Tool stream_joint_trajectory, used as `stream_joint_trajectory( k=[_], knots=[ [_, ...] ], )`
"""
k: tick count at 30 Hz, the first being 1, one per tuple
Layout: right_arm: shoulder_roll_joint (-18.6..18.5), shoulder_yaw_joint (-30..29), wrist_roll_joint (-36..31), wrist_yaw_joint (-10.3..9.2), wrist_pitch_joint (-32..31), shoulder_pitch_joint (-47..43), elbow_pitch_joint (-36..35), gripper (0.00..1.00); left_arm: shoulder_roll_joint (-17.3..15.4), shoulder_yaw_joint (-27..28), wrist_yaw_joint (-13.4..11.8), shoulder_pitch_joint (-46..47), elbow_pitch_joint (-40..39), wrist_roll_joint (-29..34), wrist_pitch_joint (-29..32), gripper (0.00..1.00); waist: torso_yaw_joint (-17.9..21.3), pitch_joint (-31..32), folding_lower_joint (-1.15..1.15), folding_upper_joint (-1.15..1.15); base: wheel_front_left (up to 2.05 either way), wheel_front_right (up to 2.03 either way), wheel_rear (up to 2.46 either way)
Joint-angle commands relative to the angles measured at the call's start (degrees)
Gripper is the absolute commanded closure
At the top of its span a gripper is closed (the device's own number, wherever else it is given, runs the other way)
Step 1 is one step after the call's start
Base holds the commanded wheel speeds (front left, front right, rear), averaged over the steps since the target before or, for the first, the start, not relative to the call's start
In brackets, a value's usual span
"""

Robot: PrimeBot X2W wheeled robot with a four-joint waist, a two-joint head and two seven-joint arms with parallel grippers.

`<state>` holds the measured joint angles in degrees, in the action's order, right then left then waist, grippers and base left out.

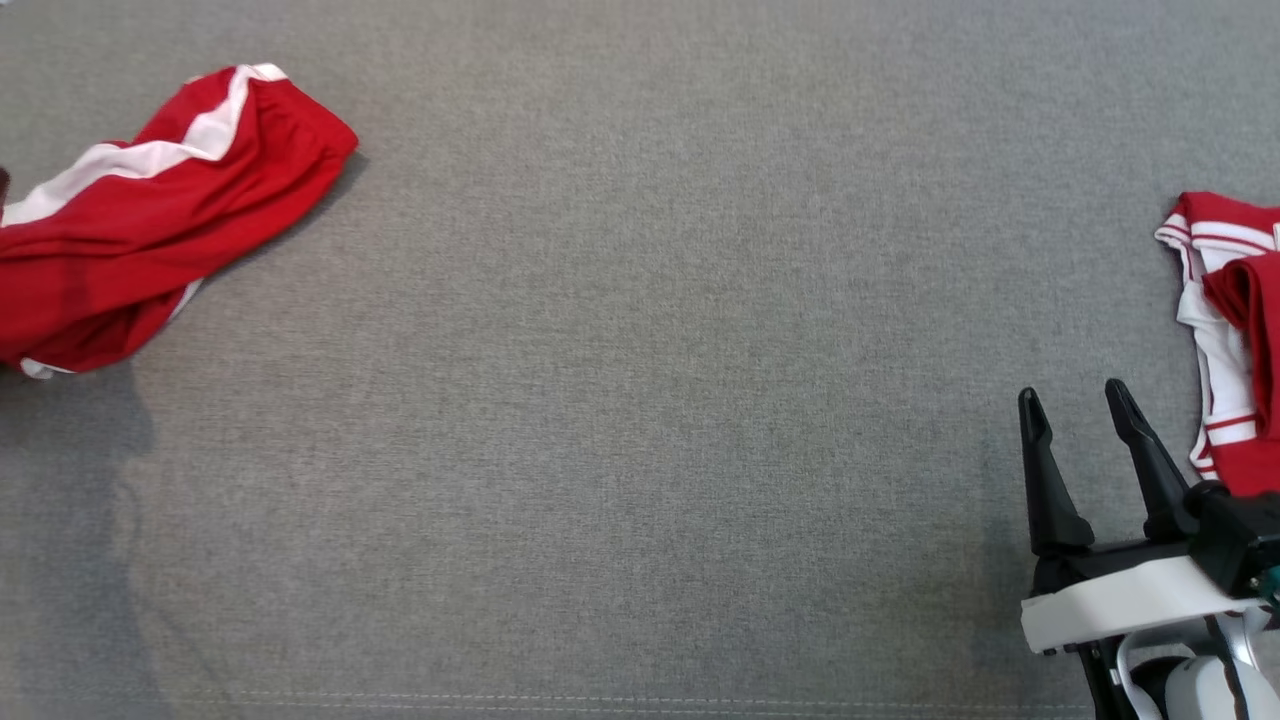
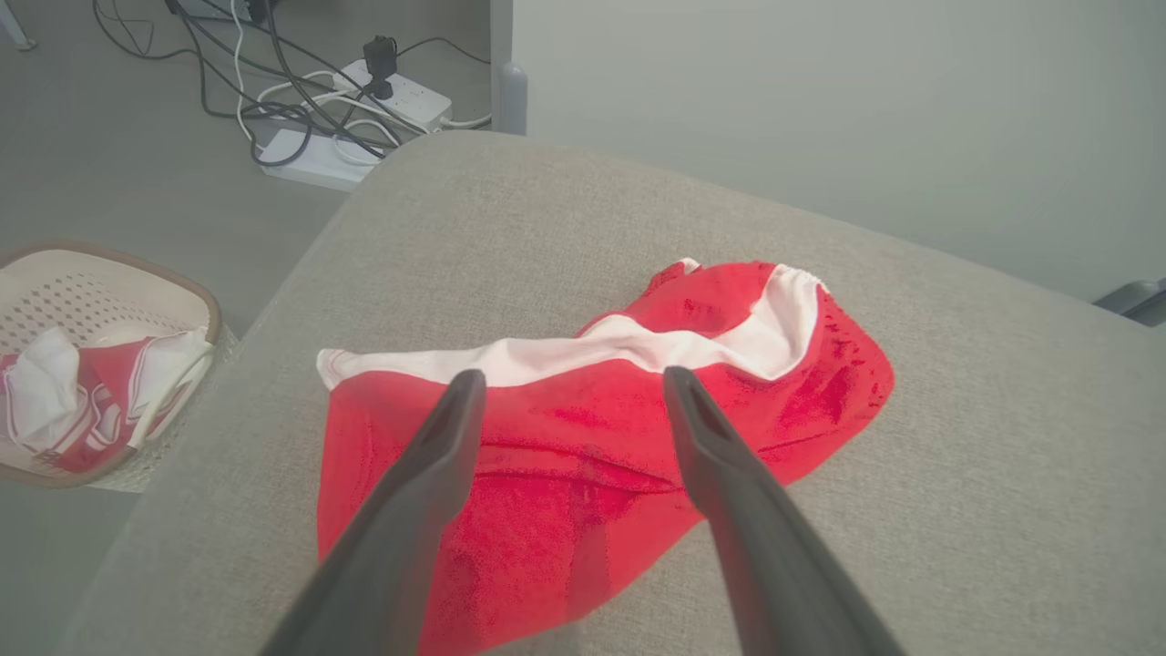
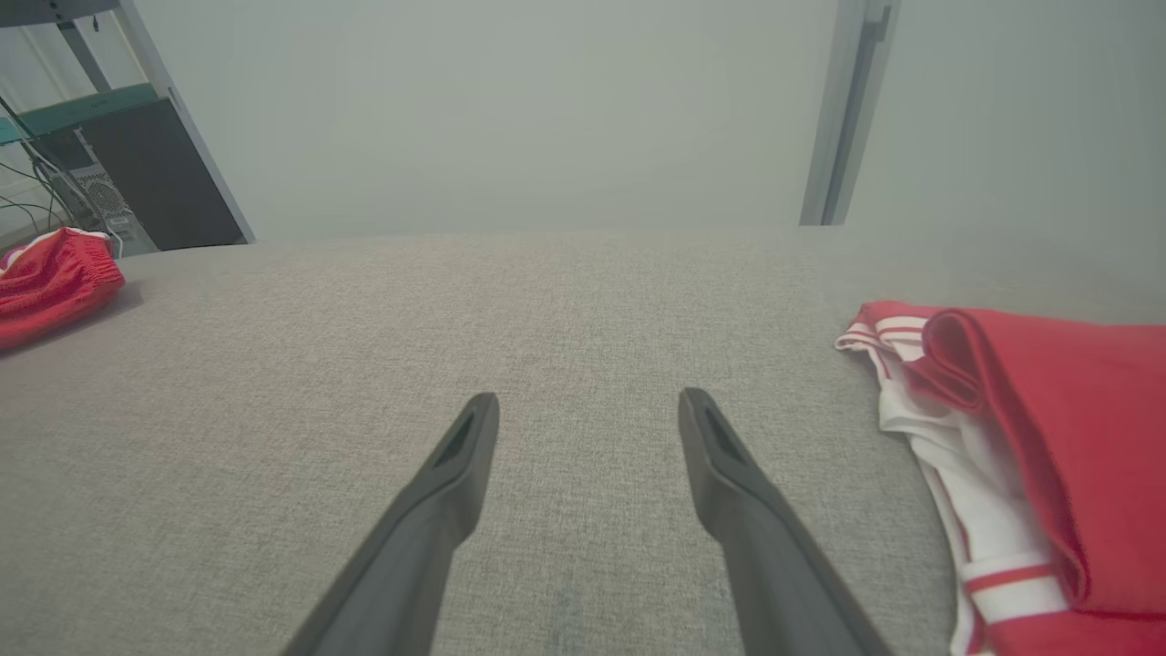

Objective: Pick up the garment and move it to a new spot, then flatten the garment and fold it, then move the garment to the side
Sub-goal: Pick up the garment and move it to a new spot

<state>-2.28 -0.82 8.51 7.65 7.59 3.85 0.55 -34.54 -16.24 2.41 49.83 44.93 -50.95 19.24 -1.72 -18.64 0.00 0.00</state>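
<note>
The garment [image 1: 150, 230] is a crumpled pair of red shorts with a white band, lying at the far left of the grey cushioned surface [image 1: 640, 420]. In the left wrist view my left gripper [image 2: 569, 378] hovers open just above the garment [image 2: 583, 465], one finger on each side of its middle, holding nothing. My right gripper [image 1: 1072, 392] stands open at the lower right over bare fabric, far from the garment. In the right wrist view the right gripper [image 3: 589, 399] is empty, and the garment [image 3: 50, 278] lies far off at the left edge.
A folded red-and-white stack of clothes [image 1: 1235, 340] lies at the right edge, just right of my right gripper, also seen as the stack [image 3: 1029, 437]. Off the surface's left end stand a basket [image 2: 209, 310] holding clothes and a power strip [image 2: 401, 91] with cables.
</note>
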Motion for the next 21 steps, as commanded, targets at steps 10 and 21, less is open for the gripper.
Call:
stream_joint_trajectory(
  k=[10,21],
  knots=[
    [-0.91,3.93,-0.2,-0.16,0.74,4.87,-1.38,0.0,-4.64,3.28,1.75,4.2,8.32,-2.53,1.48,0.0,3.21,-10.72,0.0,0.0,0.0,0.0,0.0],
    [-0.88,4.12,0.28,-0.16,1.56,6.5,0.47,0.0,-3.38,1.85,3.14,5.75,10.16,-1.93,-0.11,1.0,2.22,-9.97,0.0,0.0,0.0,0.0,0.0]
  ],
)
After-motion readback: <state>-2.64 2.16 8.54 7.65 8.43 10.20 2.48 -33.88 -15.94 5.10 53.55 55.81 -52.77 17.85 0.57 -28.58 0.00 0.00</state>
